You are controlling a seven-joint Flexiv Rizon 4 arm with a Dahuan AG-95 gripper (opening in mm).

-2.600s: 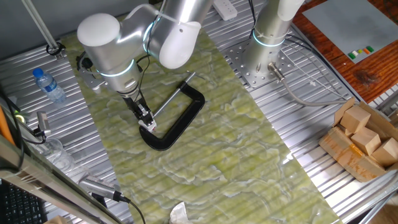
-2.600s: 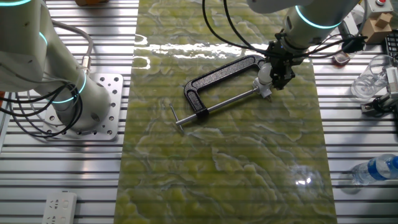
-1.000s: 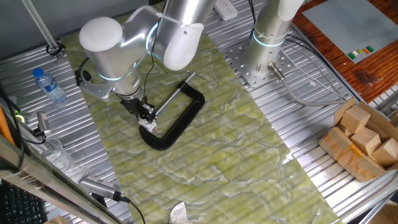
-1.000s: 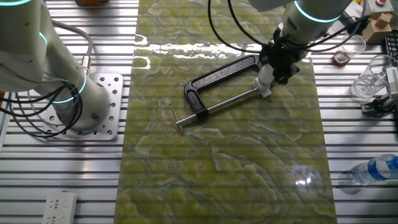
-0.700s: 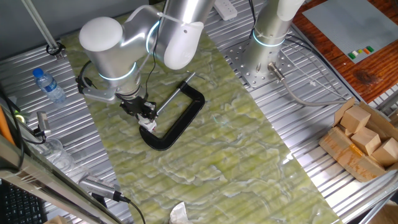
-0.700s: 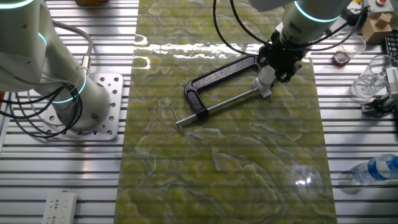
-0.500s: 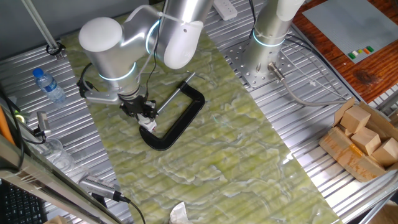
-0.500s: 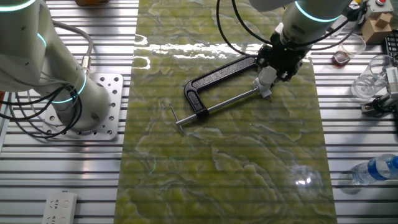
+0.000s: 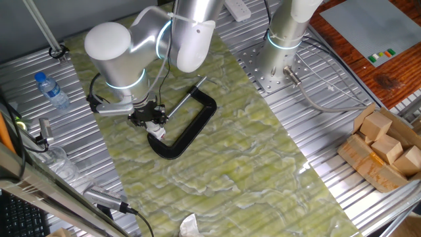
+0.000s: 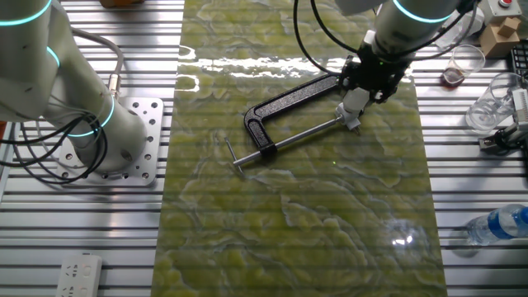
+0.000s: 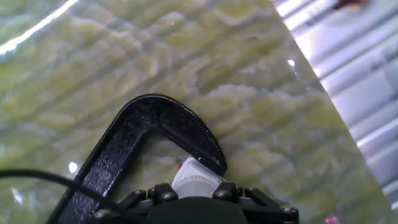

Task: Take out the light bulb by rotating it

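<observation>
The light bulb (image 9: 156, 132) is small and white and sits at the jaw end of the black C-clamp (image 9: 191, 127) on the green mat. My gripper (image 9: 154, 126) comes down on it from above and is shut on it. In the other fixed view the light bulb (image 10: 353, 108) shows just below the gripper (image 10: 356, 97), beside the C-clamp (image 10: 289, 99). The hand view shows the bulb's ribbed white base (image 11: 195, 175) between my fingers, tucked under the curved arm of the C-clamp (image 11: 144, 127).
A water bottle (image 9: 51, 90) lies at the left on the metal table. A second arm's base (image 9: 284, 46) stands at the back. A box of wooden blocks (image 9: 385, 148) sits at the right, and a white scrap (image 9: 189, 227) lies at the mat's front edge.
My wrist has turned about the bulb's axis while the gripper stays at the same spot on the bulb. The C-clamp has not shifted.
</observation>
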